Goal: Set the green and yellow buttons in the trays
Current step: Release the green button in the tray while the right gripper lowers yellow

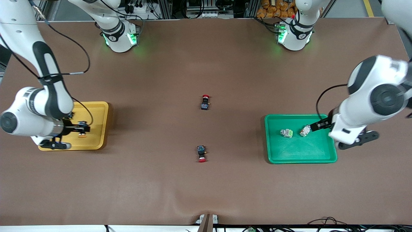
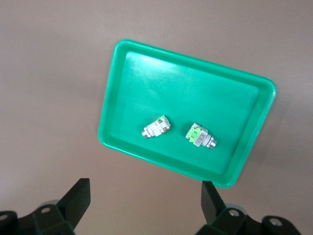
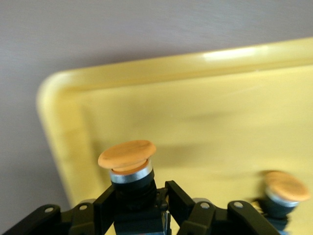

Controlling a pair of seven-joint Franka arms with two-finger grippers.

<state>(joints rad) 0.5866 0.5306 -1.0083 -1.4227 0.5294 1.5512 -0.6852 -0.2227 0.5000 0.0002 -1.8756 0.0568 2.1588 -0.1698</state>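
Two green buttons [image 1: 286, 132] [image 1: 304, 131] with whitish bodies lie on their sides in the green tray [image 1: 299, 154]. In the left wrist view the same buttons [image 2: 156, 127] [image 2: 199, 135] rest in that green tray [image 2: 110, 105]. My left gripper [image 1: 319, 125] [image 2: 145, 195] hangs open and empty over the tray's edge at the left arm's end of the table. My right gripper [image 1: 80, 130] [image 3: 139, 198] is over the yellow tray [image 1: 99, 111] [image 3: 63, 83], shut on a black-bodied yellow button [image 1: 82, 131] [image 3: 128, 159]. A second yellow button [image 3: 285, 191] lies in that tray.
Two black-bodied red-capped switches lie mid-table, one [image 1: 205, 102] farther from the front camera and one [image 1: 201, 153] nearer to it. The brown table mat [image 1: 206, 48] stretches between the two trays. Both arm bases stand along the table's edge farthest from the camera.
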